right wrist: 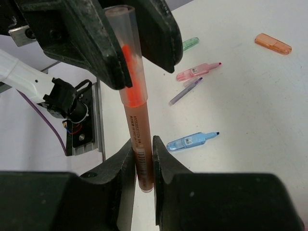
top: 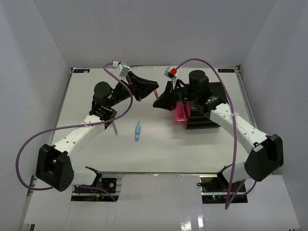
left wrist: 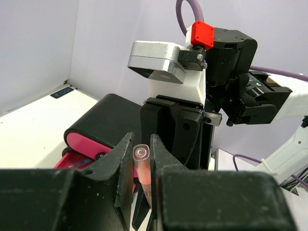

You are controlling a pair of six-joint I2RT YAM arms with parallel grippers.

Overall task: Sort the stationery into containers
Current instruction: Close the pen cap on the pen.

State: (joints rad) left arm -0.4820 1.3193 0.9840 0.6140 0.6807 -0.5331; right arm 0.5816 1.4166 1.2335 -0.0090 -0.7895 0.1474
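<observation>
A salmon-orange pen with a clear cap is held in the air between my two grippers; it also shows in the top view. My left gripper is shut on its capped end. My right gripper is shut on its barrel end. The grippers face each other above the table, left of the black cabinet, whose magenta-pink drawer stands open. A light-blue highlighter lies on the table and shows in the right wrist view.
In the right wrist view a pink highlighter, a grey-blue pen, a green cap end and an orange piece lie on the table. In the left wrist view the cabinet lies behind the right gripper's body.
</observation>
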